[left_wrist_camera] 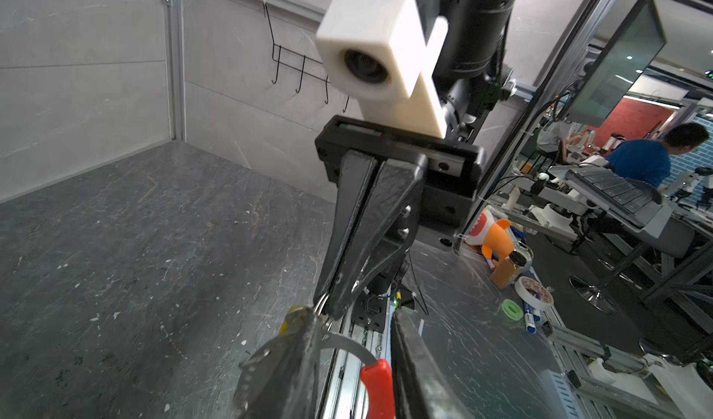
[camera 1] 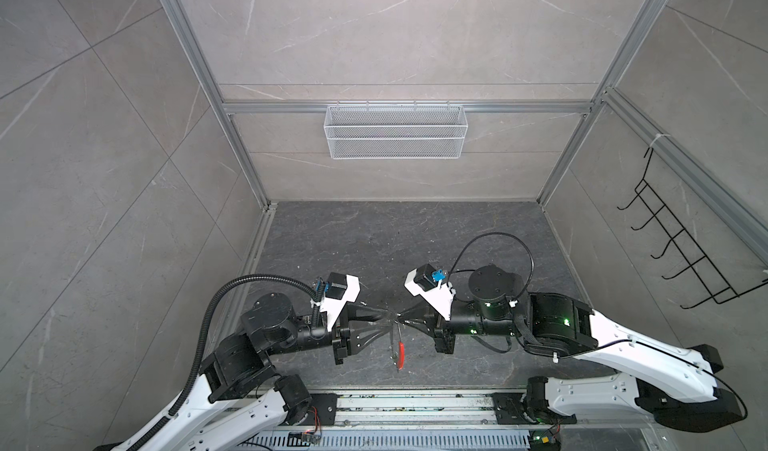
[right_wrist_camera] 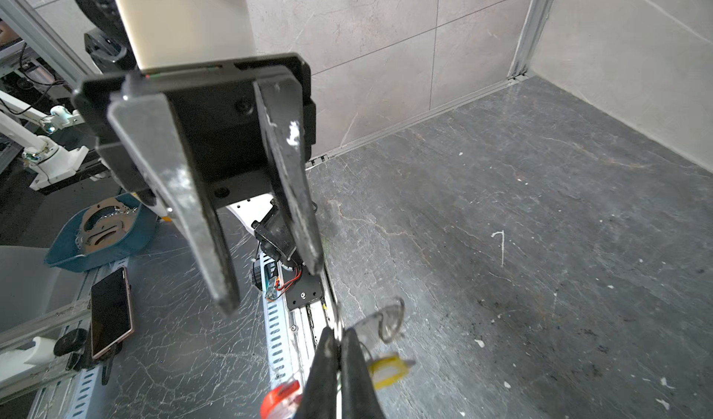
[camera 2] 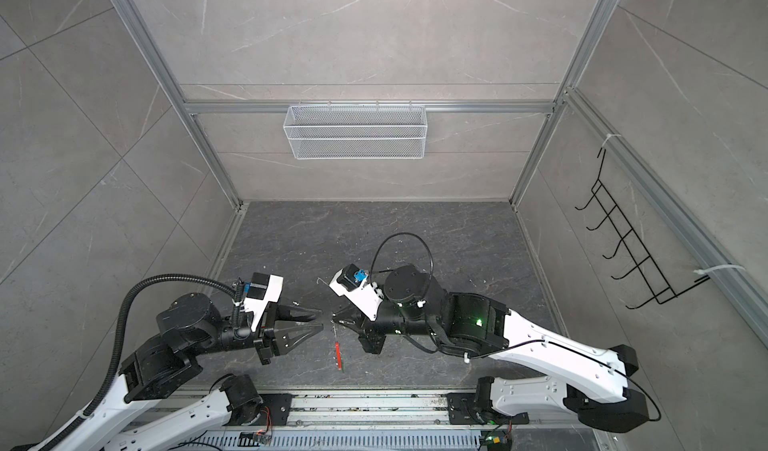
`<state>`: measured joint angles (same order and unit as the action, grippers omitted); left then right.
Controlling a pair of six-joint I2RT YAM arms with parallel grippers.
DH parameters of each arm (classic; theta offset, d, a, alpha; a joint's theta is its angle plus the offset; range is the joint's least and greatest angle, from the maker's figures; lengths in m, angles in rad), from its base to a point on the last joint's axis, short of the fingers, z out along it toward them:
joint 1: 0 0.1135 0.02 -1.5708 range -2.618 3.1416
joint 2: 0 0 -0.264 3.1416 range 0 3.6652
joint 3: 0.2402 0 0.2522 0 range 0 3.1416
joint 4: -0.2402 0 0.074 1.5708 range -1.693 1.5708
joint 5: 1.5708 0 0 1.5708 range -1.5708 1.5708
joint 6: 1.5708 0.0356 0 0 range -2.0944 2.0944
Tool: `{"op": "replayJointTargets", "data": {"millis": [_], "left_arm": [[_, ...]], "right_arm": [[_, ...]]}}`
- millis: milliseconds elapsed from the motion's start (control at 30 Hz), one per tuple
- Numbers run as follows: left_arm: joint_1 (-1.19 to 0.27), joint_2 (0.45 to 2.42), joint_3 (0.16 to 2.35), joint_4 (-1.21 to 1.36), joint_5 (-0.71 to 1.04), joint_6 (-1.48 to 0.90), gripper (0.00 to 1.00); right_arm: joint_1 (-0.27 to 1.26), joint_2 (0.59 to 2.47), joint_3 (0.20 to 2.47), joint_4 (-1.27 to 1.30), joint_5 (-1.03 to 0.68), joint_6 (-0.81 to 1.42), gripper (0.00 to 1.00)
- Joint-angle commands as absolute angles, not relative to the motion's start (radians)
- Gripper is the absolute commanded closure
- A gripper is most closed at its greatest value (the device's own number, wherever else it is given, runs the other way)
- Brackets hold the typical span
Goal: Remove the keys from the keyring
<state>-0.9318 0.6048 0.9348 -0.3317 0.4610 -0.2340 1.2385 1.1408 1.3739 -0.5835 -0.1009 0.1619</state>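
Nearest me, the red sleeve [camera 1: 400, 353] hangs lowest on the keyring [left_wrist_camera: 349, 345], whose top my right gripper [camera 1: 400, 316] pinches with jaws fully closed. My left gripper [camera 2: 322, 319] faces it tip to tip in both top views, partly open, holding nothing. Only the wrist views show the yellow-tagged key [right_wrist_camera: 387, 370], just beside the right fingertips [right_wrist_camera: 353, 353].

Both top views look down; close wrist views face each other.
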Motion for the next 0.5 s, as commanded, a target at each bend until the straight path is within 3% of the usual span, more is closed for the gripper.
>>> {"op": "replayJointTargets", "data": {"millis": [0,300,467], "left_arm": [[-0.933,0.629,0.968,-0.364,0.431,-0.189,0.67],[-0.933,0.673,0.98,-0.356,0.477,-0.189,0.67],[-0.933,0.67,0.971,-0.331,0.501,-0.197,0.79]], "right_arm": [[1.239,1.143,1.393,-0.613,-0.075,0.181,1.0],[1.239,1.127,1.373,-0.586,-0.095,0.186,1.0],[1.239,1.126,1.364,-0.582,-0.096,0.189,1.0]]}}
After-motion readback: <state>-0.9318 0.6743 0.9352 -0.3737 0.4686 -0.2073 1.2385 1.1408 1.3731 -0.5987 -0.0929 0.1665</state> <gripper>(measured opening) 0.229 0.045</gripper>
